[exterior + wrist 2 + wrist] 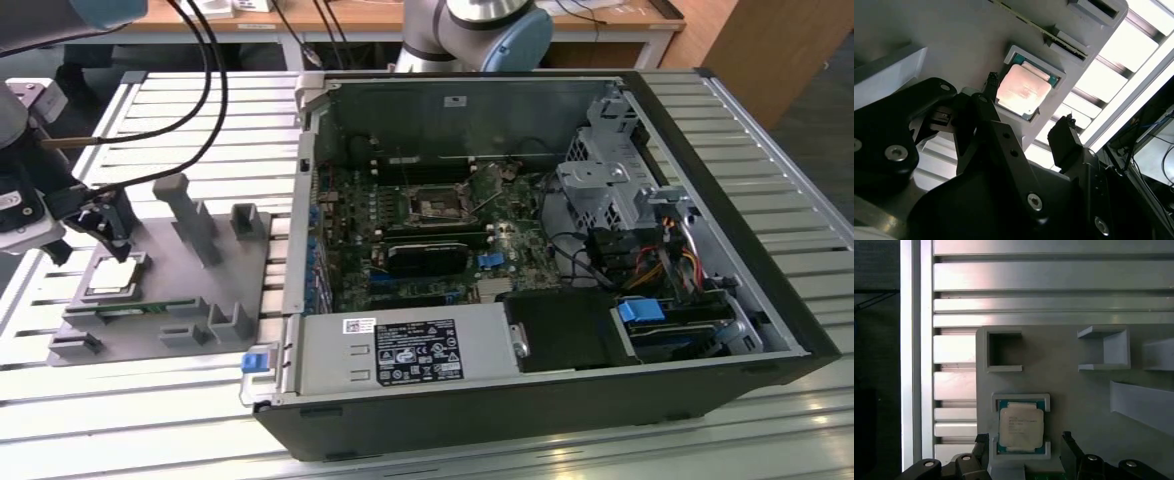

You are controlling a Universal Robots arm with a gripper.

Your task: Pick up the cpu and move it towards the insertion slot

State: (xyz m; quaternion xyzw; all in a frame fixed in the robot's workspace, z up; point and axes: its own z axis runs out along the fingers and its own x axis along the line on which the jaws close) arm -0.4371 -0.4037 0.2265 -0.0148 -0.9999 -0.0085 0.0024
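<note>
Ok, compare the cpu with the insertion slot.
The cpu lies in a pocket of the grey fixture outside the computer case; the insertion slot sits inside it. The cpu's top is shiny silver; the slot's centre is dark within a metal frame. The open gripper straddles the cpu, far from the slot. Both are square.

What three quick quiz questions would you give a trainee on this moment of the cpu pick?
1. True or false: the cpu has been lifted out of its pocket on the grey fixture.
2. Pick one: the jaws of the gripper are A) shut on the cpu, B) open, one on each side of the cpu, C) over the insertion slot.
3. Fill in: the insertion slot sits on the board inside the open ___.
Key: 1 false; 2 B; 3 computer case.
</note>
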